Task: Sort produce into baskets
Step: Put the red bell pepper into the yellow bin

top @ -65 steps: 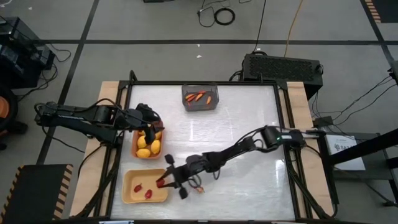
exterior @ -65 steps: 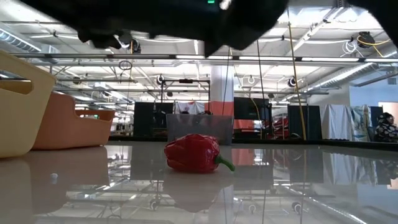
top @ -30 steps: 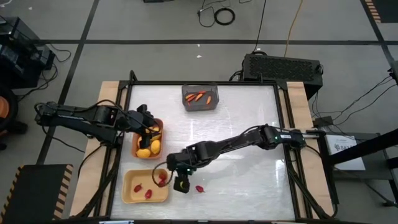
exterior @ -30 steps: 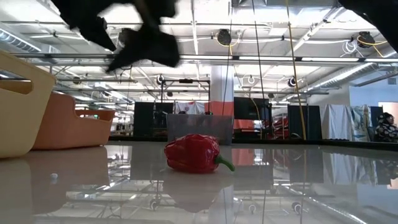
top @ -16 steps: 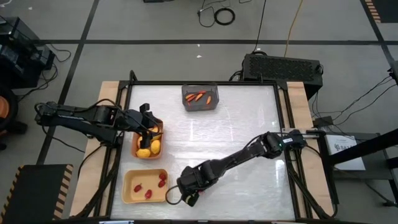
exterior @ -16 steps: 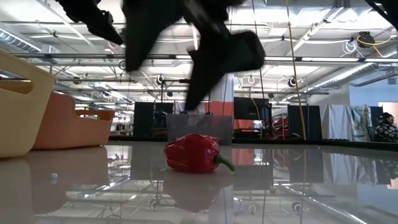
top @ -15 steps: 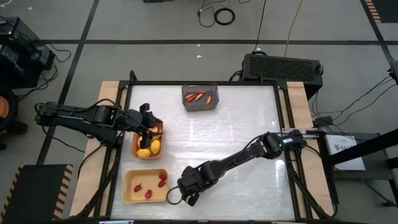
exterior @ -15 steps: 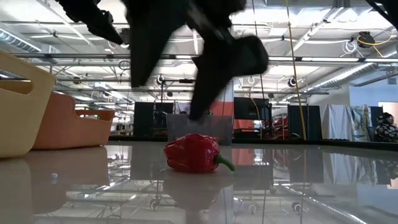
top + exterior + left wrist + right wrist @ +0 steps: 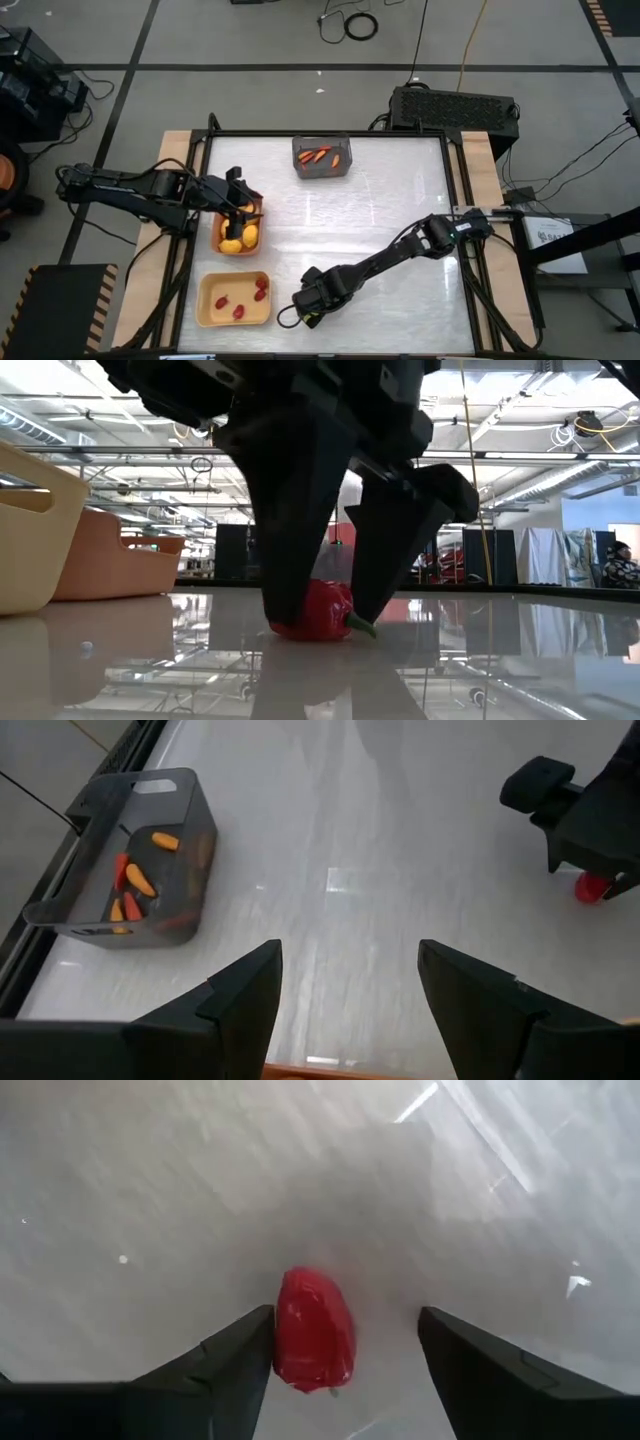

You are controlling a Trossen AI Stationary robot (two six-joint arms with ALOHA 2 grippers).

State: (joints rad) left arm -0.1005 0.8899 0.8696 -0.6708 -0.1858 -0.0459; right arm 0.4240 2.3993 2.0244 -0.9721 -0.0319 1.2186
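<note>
A red pepper [image 9: 313,1330] lies on the table near the front edge, to the right of the pale yellow tray [image 9: 201,300]. My right gripper [image 9: 308,308] stands open over it, pointing down, with one finger on each side [image 9: 322,622]. The yellow tray holds four small red pieces [image 9: 260,290]. My left gripper [image 9: 238,200] hovers open and empty [image 9: 347,950] over the orange-brown tray [image 9: 216,240], which holds yellow fruits [image 9: 232,243]. The grey bin [image 9: 297,160] at the far edge holds small red and orange peppers. My right gripper comes at the red pepper from above, its open fingers straddling it. One finger [image 9: 240,1355] stands right beside the pepper's side [image 9: 284,1330], and I cannot tell whether it touches. The pepper lies on the table.
In the low view the yellow tray [image 9: 30,530] and the orange tray [image 9: 115,565] stand at the left. Bare white tabletop [image 9: 400,210] spreads over the middle and right. A raised frame rims the table.
My right gripper has moved from the yellow tray's right edge toward the table's right, has come down over the red pepper, and has rolled its wrist until its fingers stand on either side of the pepper. The pepper has stayed where it was.
</note>
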